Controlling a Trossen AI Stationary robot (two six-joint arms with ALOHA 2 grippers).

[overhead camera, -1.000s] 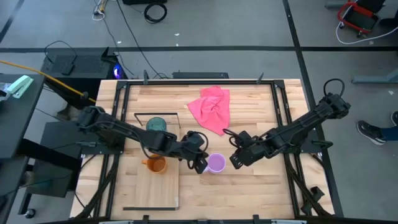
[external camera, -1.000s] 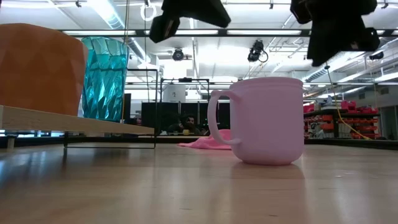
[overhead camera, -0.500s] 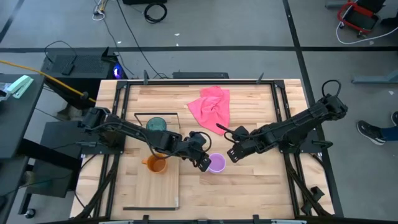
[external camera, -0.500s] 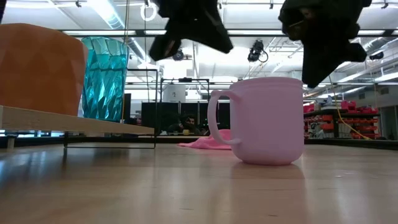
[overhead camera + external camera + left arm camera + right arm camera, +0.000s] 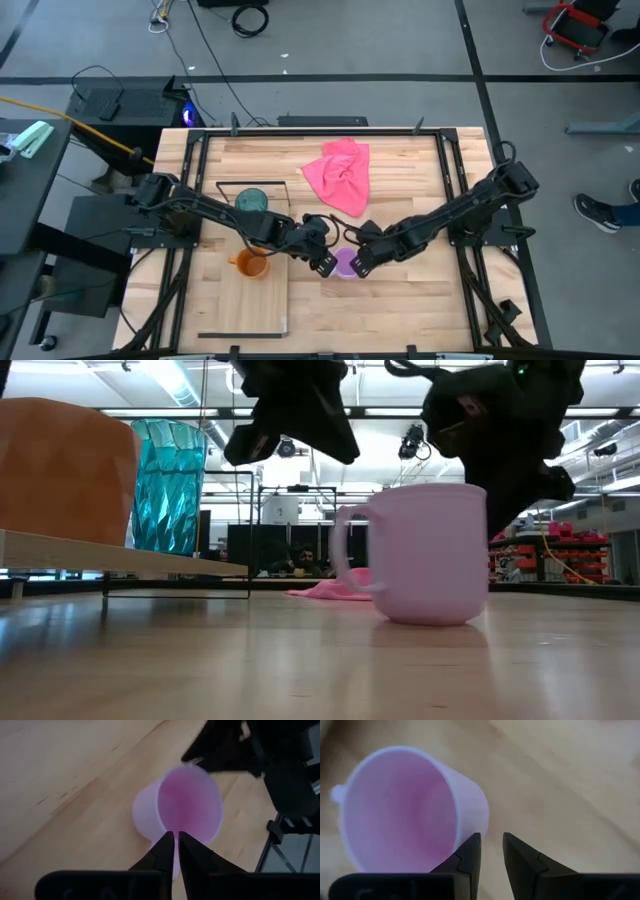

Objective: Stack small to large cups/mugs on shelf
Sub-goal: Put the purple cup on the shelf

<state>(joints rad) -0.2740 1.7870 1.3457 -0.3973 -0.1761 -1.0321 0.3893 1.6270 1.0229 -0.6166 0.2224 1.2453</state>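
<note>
The lilac-purple mug (image 5: 346, 263) stands upright on the slatted wooden tabletop (image 5: 420, 300), just right of the light-wood shelf (image 5: 255, 300) and near the table's middle. Its handle (image 5: 343, 550) points toward the shelf side.

Both arms converge on it. The left gripper (image 5: 322, 264) hangs over the mug's left rim, and in its wrist view its fingers (image 5: 165, 851) are nearly pressed together, with only a thin slit between them, lined up over the near edge of the rim and holding nothing. The right gripper (image 5: 360, 262) sits at the mug's right side; its fingers (image 5: 470, 851) are spread a little, one just at the outside of the mug's wall, the narrow gap between them empty. Whether either finger touches the mug cannot be told.

On the shelf, the orange mug (image 5: 250, 264) stands nearer the camera side, and the teal tumbler (image 5: 251, 201) stands farther back, inside the black wire frame (image 5: 222, 186). A pink cloth (image 5: 340, 172) lies crumpled at the far middle of the table.
</note>
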